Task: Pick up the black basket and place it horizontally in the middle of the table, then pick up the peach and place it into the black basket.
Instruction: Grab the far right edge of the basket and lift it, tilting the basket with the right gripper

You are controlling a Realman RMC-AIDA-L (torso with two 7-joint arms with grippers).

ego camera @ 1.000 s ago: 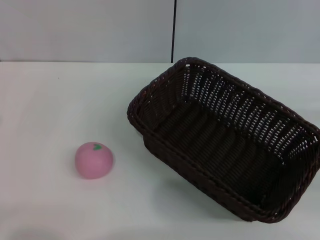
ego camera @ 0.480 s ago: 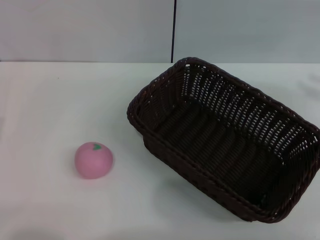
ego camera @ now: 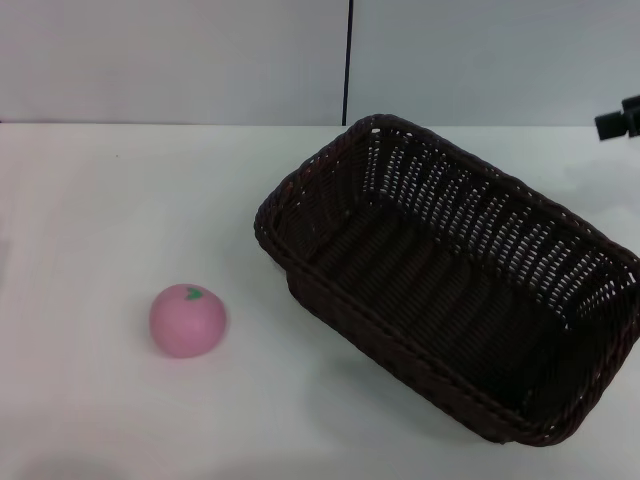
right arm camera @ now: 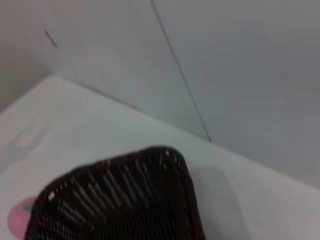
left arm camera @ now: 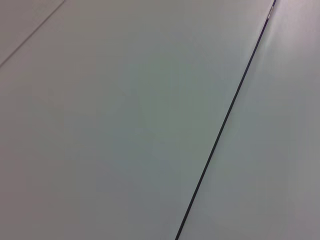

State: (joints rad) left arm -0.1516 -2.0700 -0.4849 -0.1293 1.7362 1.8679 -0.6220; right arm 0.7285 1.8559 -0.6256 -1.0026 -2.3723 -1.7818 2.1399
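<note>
The black basket (ego camera: 450,275) lies at an angle on the right half of the white table (ego camera: 130,200), open side up and empty. It also shows in the right wrist view (right arm camera: 125,200). The pink peach (ego camera: 187,319) sits on the table to the basket's left, apart from it; its edge shows in the right wrist view (right arm camera: 20,220). A dark part of my right gripper (ego camera: 620,120) shows at the far right edge, beyond the basket's far right side. My left gripper is out of view.
A grey wall with a dark vertical seam (ego camera: 348,60) stands behind the table. The left wrist view shows only wall panels and a seam (left arm camera: 225,120).
My right gripper has come into the head view at the far right edge. The basket and the peach have not moved.
</note>
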